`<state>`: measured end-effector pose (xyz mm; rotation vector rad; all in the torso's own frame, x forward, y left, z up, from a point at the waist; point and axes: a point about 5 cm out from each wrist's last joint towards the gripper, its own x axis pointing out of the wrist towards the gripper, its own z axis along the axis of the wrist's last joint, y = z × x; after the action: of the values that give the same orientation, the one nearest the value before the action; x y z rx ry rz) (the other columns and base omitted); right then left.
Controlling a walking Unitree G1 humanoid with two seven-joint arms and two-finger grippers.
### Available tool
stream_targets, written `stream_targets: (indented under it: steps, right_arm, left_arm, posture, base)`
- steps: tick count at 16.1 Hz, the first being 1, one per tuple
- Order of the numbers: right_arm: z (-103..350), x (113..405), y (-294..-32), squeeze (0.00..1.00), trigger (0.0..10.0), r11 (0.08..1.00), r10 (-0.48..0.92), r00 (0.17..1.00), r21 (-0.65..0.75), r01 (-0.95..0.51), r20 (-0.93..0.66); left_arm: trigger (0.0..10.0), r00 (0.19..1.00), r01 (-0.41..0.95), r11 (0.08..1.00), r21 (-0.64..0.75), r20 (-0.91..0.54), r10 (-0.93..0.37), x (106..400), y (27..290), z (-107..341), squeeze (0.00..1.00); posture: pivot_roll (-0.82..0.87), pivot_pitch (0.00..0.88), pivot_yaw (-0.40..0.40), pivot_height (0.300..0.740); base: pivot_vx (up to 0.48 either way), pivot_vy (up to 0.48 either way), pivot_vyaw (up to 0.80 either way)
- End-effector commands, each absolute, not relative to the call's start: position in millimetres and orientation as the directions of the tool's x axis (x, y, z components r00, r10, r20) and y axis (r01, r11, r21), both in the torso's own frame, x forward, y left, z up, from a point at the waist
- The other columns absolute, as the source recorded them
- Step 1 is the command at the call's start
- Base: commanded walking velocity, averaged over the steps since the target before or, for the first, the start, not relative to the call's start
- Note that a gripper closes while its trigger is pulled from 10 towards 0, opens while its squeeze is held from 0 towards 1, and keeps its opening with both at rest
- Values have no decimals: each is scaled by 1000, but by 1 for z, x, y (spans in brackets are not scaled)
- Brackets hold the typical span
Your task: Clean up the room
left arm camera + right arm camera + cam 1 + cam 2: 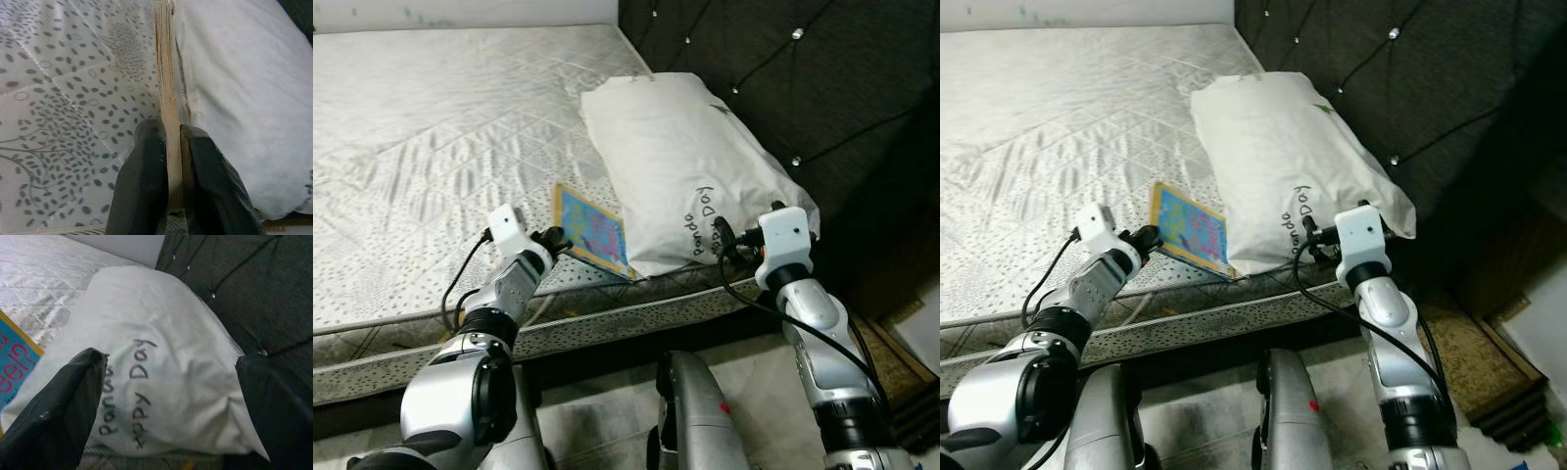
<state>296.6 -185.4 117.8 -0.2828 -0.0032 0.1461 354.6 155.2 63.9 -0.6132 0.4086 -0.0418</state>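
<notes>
A thin book with a blue and yellow cover is held on edge at the bare mattress near its front edge, tucked against a white pillow. My left gripper is shut on the book's near edge; in the left wrist view both black fingers pinch the book's page edge. My right gripper stands open at the pillow's near end, its fingers spread to either side of the pillow, which bears handwritten lettering.
A dark tufted headboard rises behind the pillow. The mattress side and bed base run across in front of me, with tiled floor below. Steps or a mat lie at the right.
</notes>
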Motion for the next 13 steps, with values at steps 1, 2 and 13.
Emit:
stream_targets:
  steps: [1,2,13]
  right_arm:
    - [124,296,-192,0,10000,949,130,992,-289,-126,-5]
    - [124,296,-192,0,10000,948,131,991,-291,-127,-5]
    - [127,296,-189,0,10000,944,141,990,-301,-135,-1]
  left_arm:
    - [10000,951,-61,834,-549,-286,-119,365,164,82,0]
    - [10000,955,-61,836,-545,-276,-110,366,166,82,0]
    - [10000,920,-42,804,-593,-337,-200,357,161,67,1000]
  posture:
    - [-281,0,-70,560]
    - [-280,0,-72,560]
    - [-293,0,-72,560]
  base:
    - [0,0,0]
    - [0,0,0]
    - [0,0,0]
